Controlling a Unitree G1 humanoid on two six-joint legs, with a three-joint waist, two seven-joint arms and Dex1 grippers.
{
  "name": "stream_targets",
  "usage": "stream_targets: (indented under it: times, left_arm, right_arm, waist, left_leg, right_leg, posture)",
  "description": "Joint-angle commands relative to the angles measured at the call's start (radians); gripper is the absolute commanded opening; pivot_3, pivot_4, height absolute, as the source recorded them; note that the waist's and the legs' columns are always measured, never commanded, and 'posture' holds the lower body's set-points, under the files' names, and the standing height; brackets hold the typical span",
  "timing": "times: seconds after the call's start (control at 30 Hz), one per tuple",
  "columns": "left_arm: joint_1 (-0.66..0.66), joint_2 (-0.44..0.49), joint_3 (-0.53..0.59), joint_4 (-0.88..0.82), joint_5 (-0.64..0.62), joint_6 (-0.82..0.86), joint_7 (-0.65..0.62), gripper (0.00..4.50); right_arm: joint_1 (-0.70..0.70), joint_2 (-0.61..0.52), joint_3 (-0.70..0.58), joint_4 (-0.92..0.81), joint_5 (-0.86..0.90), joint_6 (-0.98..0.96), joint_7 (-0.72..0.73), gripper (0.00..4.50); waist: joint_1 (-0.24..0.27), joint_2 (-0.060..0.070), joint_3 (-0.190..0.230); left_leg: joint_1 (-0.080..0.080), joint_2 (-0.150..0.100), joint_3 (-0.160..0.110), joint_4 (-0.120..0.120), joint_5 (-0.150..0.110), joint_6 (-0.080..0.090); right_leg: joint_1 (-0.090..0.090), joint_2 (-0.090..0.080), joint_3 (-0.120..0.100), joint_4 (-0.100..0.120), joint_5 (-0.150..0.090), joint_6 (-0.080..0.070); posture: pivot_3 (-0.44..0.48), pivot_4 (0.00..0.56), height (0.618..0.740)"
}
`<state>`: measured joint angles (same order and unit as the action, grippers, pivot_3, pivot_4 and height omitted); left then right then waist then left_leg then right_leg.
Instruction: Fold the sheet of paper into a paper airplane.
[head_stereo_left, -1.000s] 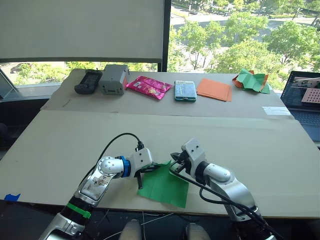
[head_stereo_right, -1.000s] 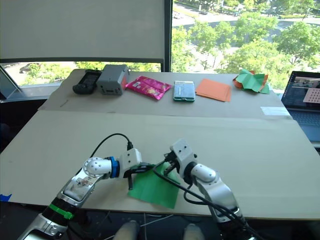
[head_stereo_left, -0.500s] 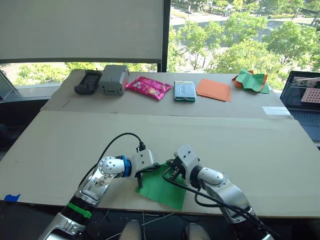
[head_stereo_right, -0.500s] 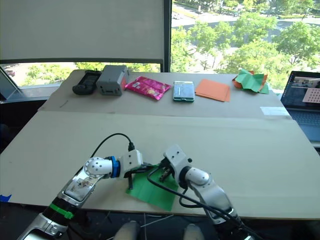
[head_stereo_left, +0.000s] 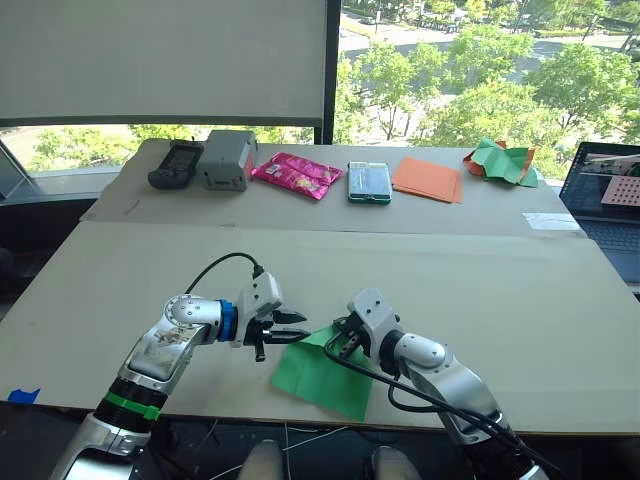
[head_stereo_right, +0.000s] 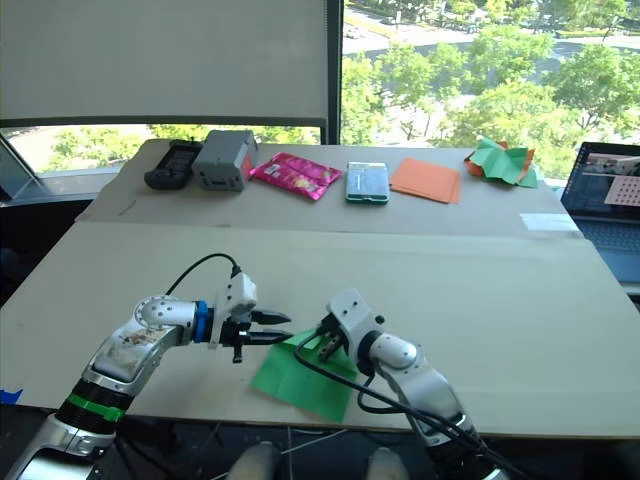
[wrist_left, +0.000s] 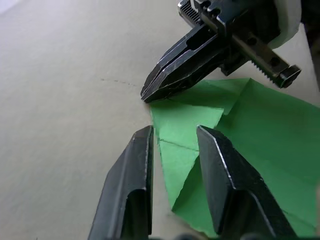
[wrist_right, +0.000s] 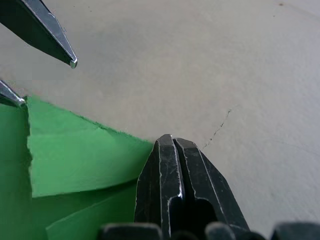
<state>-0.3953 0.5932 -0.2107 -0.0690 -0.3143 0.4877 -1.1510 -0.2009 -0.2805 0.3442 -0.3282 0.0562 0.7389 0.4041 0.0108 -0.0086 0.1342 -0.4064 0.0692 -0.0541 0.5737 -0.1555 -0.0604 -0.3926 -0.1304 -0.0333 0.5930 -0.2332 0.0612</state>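
The sheet of paper (head_stereo_left: 320, 375) is bright green and lies flat near the table's front edge, with one corner flap folded over (wrist_left: 187, 122). My right gripper (head_stereo_left: 336, 344) is shut, its tip pressed down at the paper's far corner (wrist_right: 75, 155). I cannot tell if any paper is pinched between its fingers. My left gripper (head_stereo_left: 305, 329) hovers just left of that corner, open, its fingers (wrist_left: 142, 150) pointing toward the right gripper (wrist_left: 146, 96), with nothing between them. A paper airplane is out of view.
Along the back of the table lie a black device (head_stereo_left: 176, 163), a grey box (head_stereo_left: 226, 158), a pink packet (head_stereo_left: 297, 173), a teal box (head_stereo_left: 370, 182), orange sheets (head_stereo_left: 429, 178) and a crumpled green-and-orange bundle (head_stereo_left: 503, 161). A laptop (head_stereo_left: 610, 195) sits at the right.
My left gripper has lifted off the paper's left edge, drawn back to the left and turned level. The right gripper slid a little left and stays at the far corner.
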Motion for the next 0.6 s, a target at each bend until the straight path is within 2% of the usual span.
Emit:
stream_targets:
  times: [0.03,0.17,0.4,0.6]
  left_arm:
    - [-0.052,-0.019,0.016,0.034,-0.038,0.013,-0.027,0.05]
    - [-0.116,-0.059,-0.039,0.148,0.046,-0.060,0.003,0.02]
    - [-0.156,-0.153,-0.084,0.250,0.092,-0.109,0.025,0.02]
    - [-0.151,-0.166,-0.113,0.290,0.142,-0.146,0.029,0.02]
  right_arm:
    - [0.020,-0.006,0.005,0.010,-0.013,0.031,-0.012,0.00]
    - [0.026,-0.006,0.005,0.003,-0.016,0.036,-0.020,0.00]
    - [0.037,0.000,0.015,-0.009,-0.019,0.040,-0.032,0.00]
    - [0.039,-0.001,0.015,-0.017,-0.018,0.046,-0.042,0.00]
  waist:
    - [0.000,0.000,0.000]
    - [0.001,0.000,0.000]
    - [0.000,-0.001,-0.001]
    - [0.001,-0.001,-0.001]
  left_leg:
    - [0.000,0.000,0.000,0.000,0.000,0.000]
    - [0.000,0.000,0.000,0.000,0.000,0.000]
    - [0.000,0.000,0.000,0.002,0.000,0.001]
    - [0.001,0.000,0.000,0.002,0.000,0.001]
  right_leg:
    - [0.000,0.000,0.000,0.000,0.000,0.000]
    - [0.001,0.000,0.000,0.000,0.000,0.000]
    - [0.002,0.000,0.000,0.000,0.000,0.000]
    - [0.002,0.000,0.000,0.001,0.000,0.000]
  posture:
    - [0.000,0.150,0.706]
    - [0.000,0.150,0.706]
    - [0.000,0.150,0.706]
    - [0.000,0.150,0.706]
